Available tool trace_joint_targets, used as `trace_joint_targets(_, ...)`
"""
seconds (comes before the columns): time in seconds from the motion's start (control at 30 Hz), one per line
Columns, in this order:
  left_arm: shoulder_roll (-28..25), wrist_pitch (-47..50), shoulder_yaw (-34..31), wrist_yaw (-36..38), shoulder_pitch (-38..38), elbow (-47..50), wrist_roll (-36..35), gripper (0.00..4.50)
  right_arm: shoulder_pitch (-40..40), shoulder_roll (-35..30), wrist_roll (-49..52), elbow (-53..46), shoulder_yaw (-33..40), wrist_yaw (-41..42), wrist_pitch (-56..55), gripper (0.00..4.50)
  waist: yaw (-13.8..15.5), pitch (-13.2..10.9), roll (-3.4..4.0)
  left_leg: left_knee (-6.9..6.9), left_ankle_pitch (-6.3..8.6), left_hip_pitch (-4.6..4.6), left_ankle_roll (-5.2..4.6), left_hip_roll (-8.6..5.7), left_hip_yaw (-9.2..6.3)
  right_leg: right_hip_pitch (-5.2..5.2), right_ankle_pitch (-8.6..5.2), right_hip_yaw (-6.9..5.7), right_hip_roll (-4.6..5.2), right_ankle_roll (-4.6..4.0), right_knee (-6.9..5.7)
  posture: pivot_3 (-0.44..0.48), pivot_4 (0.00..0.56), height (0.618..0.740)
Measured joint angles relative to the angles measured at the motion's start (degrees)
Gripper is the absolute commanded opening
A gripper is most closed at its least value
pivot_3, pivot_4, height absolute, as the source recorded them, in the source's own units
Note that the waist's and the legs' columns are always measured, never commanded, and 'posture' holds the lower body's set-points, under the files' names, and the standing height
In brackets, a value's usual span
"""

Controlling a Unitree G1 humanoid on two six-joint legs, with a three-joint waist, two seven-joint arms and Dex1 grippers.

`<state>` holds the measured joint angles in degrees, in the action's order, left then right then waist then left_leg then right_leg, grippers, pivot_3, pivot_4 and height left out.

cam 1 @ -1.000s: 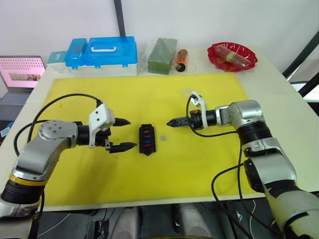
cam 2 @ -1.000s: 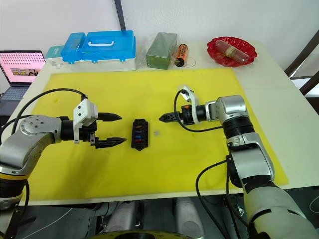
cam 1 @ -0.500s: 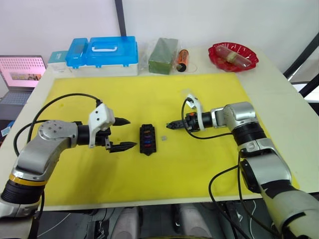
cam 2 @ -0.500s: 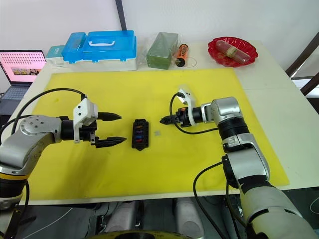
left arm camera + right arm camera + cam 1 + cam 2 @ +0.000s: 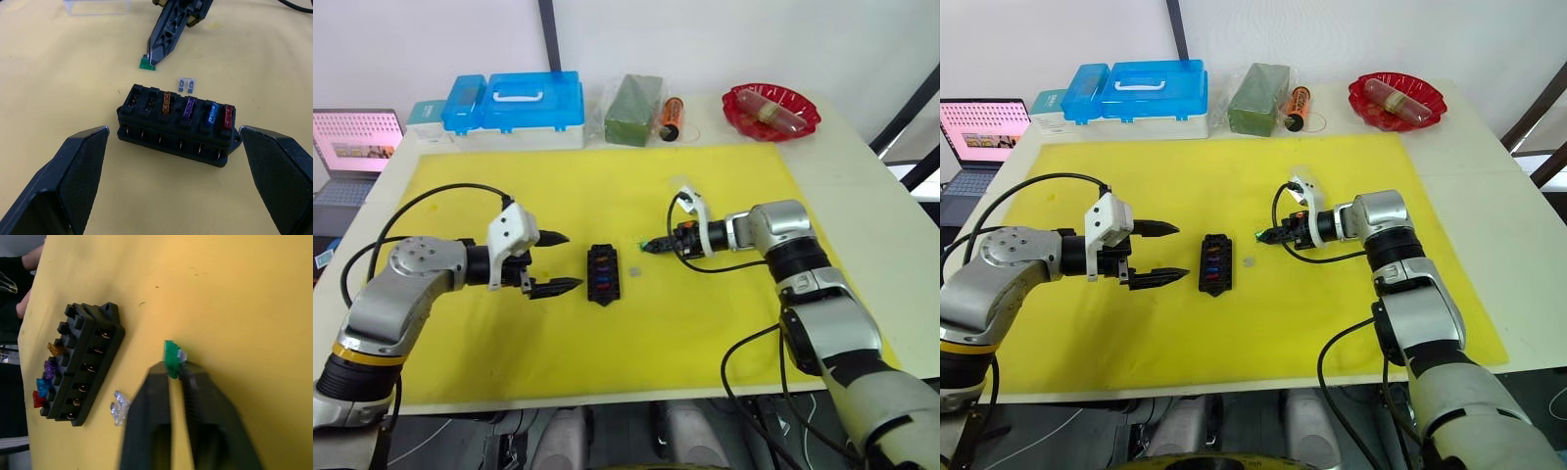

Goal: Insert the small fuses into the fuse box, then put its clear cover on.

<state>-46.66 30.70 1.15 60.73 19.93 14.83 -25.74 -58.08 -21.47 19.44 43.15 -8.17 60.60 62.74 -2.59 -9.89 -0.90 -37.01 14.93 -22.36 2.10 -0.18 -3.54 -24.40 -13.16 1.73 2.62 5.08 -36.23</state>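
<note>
On a yellow mat [image 5: 724, 323], the black fuse box [image 5: 603, 275] lies flat between the two robot arms. Four small fuses stand in its slots, in order orange [image 5: 167, 102], purple [image 5: 189, 107], blue [image 5: 212, 111] and red [image 5: 228, 115], and two slots at the orange end are bare. The right gripper [image 5: 177, 373] has its fingers pressed together on a green fuse [image 5: 170, 358], held at their very tips just above the mat and near the fuse box. A pale grey fuse [image 5: 187, 85] lies loose on the mat just beside the box. The left gripper [image 5: 554, 262] hovers on the box's other side with its fingers spread wide and holding nothing. The clear cover [image 5: 97, 7] rests on the mat farther back, behind the right gripper.
</note>
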Motion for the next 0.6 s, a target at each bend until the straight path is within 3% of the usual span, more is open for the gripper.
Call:
trace_joint_targets(0.37,0.7,0.0,0.0,-0.5,0.0,0.3,0.0,4.5,0.5,-0.4,0.8,-2.5,2.4,-2.2,4.6,0.03,0.1,0.0,0.0,0.0,0.0,-0.02,0.0,0.0,0.0,0.0,0.0,0.0,0.01,0.0,0.0,0.0,0.15,0.74)
trace_joint_targets(0.6,0.8,0.0,0.0,-0.7,-0.1,0.9,0.0,4.5,5.5,-1.0,4.7,-20.0,20.0,-16.2,25.3,0.03,0.5,0.0,0.01,0.0,0.0,-0.06,0.0,-0.04,-0.05,0.0,0.0,-0.01,0.05,0.01,0.01,0.0,0.15,0.74)
